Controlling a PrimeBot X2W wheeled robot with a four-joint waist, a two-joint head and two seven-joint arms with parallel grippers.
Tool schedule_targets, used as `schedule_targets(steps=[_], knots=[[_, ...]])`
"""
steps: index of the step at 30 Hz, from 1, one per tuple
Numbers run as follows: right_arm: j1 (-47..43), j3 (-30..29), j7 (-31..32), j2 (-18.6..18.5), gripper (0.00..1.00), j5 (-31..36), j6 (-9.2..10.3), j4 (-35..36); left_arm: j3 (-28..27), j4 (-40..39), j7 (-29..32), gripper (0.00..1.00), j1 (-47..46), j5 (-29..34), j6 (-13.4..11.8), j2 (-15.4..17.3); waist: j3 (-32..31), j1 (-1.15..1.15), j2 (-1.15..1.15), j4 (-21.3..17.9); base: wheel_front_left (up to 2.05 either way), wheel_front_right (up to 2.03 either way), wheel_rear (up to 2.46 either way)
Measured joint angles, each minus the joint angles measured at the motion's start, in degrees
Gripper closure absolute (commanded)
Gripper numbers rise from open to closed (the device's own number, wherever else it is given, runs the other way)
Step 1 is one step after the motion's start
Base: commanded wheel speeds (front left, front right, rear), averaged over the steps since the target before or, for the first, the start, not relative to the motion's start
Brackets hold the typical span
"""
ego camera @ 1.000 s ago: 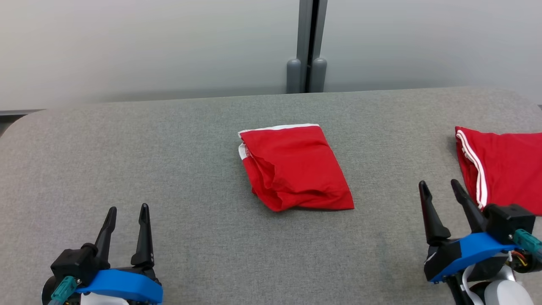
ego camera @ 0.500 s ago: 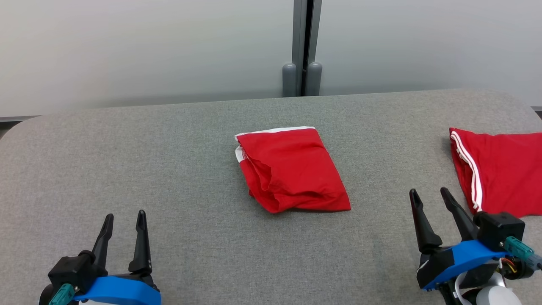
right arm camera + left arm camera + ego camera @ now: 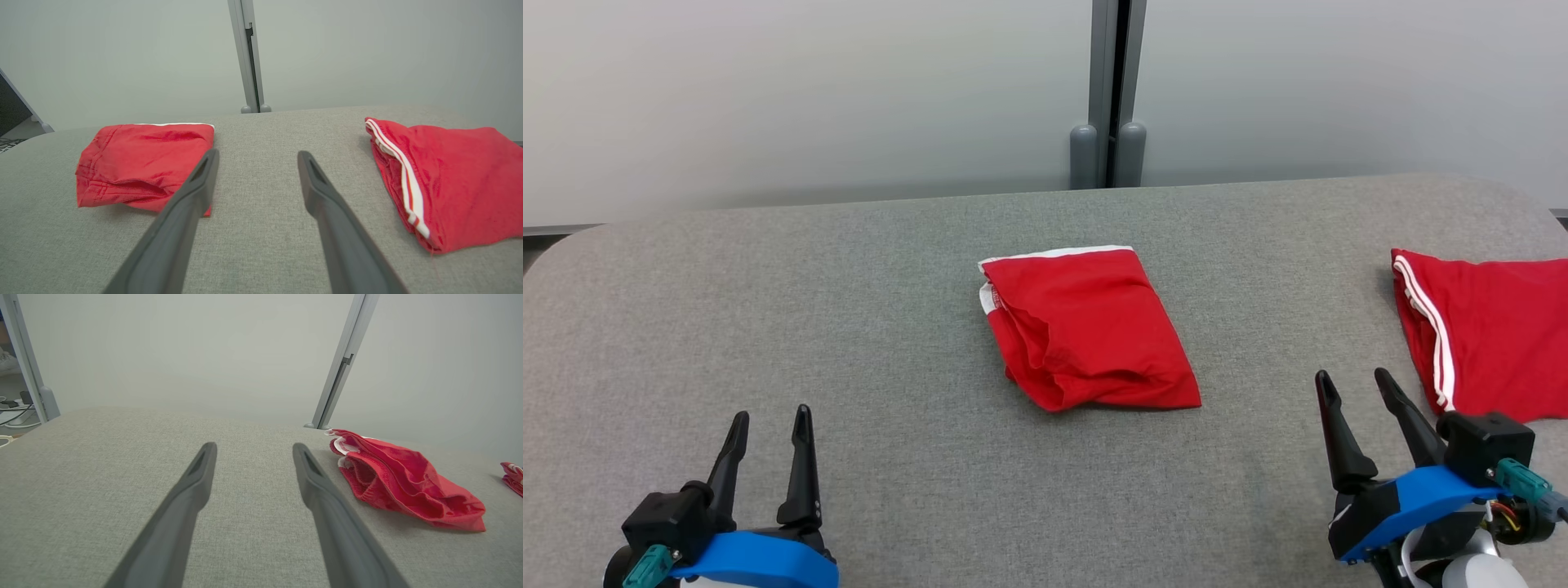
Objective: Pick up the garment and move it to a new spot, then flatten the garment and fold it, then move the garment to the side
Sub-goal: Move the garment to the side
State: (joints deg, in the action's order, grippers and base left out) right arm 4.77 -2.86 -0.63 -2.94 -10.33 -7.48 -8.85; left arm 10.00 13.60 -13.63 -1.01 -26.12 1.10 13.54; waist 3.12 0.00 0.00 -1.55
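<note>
Down at the near edge on the left, my left jaws are spread wide and empty, fingers [image 3: 802, 465] pointing straight up over the bare grey counter [image 3: 890, 343]. Across at the lower right it's the same story: my right jaws are released with nothing in them, fingers [image 3: 1339, 441] leaning up and a little left. Just beside them to the right lies a striped red garment [image 3: 1494, 335], white bands running down its left edge, and it runs off the head view's right side. Out at mid-counter the folded red garment [image 3: 1086, 327] lies flat, ahead of both arms and between them, white trim along its far edge and loose layers bunched on its left. Past the counter's far edge, a grey post [image 3: 1108, 90] stands against a pale wall [image 3: 768, 82].
</note>
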Motion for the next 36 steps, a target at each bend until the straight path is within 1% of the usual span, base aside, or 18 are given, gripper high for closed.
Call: schedule_targets(steps=[6,9,12,17,20,24,27,30,33,36], knots=[[0.5,0.8,0.6,0.0,0.00,0.1,0.00,-0.2,0.3,-0.8,0.4,0.00,-0.2,0.0,-0.1,0.2,0.3,0.00,0.00,0.5,0.00,0.00,0.00],[2.7,1.4,2.3,0.0,0.00,0.5,0.00,-0.7,0.6,-1.4,0.5,0.00,-0.5,0.0,-0.2,0.2,0.9,0.00,0.00,0.8,0.00,0.00,0.00],[6.7,0.4,6.8,0.0,0.00,1.1,0.00,-2.9,1.2,-1.9,0.7,0.00,-1.2,0.3,-0.2,0.2,2.0,0.00,0.00,1.6,0.00,0.00,0.00],[16.4,-0.9,17.8,0.0,0.00,1.1,0.00,-8.7,1.9,-2.7,0.7,0.00,-2.7,0.5,-0.2,-0.1,4.2,0.00,0.00,3.4,0.00,0.00,0.00],[22.4,-1.5,23.0,0.0,0.00,1.2,0.00,-13.3,2.3,-2.7,0.7,0.00,-4.0,0.9,0.0,-0.2,5.4,0.01,0.00,5.2,0.00,0.00,0.00],[28.9,-3.1,27.5,0.1,0.00,0.9,0.00,-20.7,3.1,-2.4,0.4,0.00,-5.2,1.0,0.4,-0.5,6.9,0.01,0.00,7.8,0.00,0.00,0.00],[31.9,-5.4,28.8,0.1,0.00,1.3,0.00,-26.1,3.9,-2.0,0.3,0.00,-6.1,1.4,0.8,-1.1,7.7,0.01,0.00,10.0,0.00,0.00,0.00],[34.5,-7.4,28.8,0.1,0.00,2.4,0.00,-30.4,4.4,-1.5,0.1,0.00,-6.5,1.4,1.0,-1.4,8.5,0.01,0.00,12.0,0.00,0.00,0.00],[36.6,-9.6,28.1,0.1,0.00,4.9,0.00,-34.8,4.8,-0.9,-0.1,0.00,-6.9,1.5,1.4,-1.7,9.3,0.01,0.00,13.6,0.00,0.00,0.00],[37.7,-13.4,26.8,0.1,0.00,8.2,0.00,-39.0,5.2,0.0,-0.4,0.00,-7.2,1.5,1.7,-2.0,9.7,0.01,0.00,14.8,0.00,0.00,0.00]])
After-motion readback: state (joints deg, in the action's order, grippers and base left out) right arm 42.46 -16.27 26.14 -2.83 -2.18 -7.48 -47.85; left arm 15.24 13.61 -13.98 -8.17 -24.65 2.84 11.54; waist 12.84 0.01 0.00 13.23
